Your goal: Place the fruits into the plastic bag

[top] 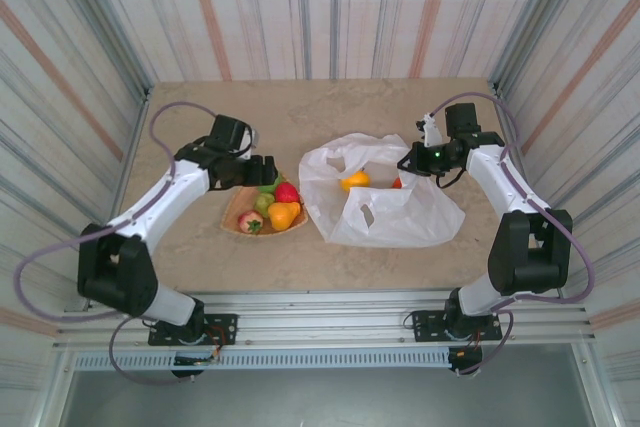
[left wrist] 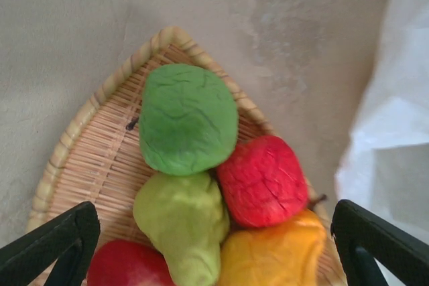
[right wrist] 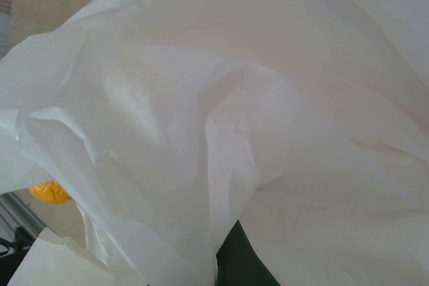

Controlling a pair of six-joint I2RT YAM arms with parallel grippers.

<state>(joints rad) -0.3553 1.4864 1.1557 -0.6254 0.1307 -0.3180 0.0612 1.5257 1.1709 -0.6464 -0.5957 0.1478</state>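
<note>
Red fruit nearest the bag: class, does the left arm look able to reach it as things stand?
Probably yes. The left gripper hangs open above the plate, and the red fruit lies uncovered on top, though neighbouring fruits press against it.

woven plate (left wrist: 80, 152): on table | table (top: 300, 107): beige, marbled

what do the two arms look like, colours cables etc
The left arm and right arm have white link shells with black joints and black wrist ends. A purple-grey cable loops along each. A small green light glows on the right wrist. The left arm's jaws are black and blocky.
</note>
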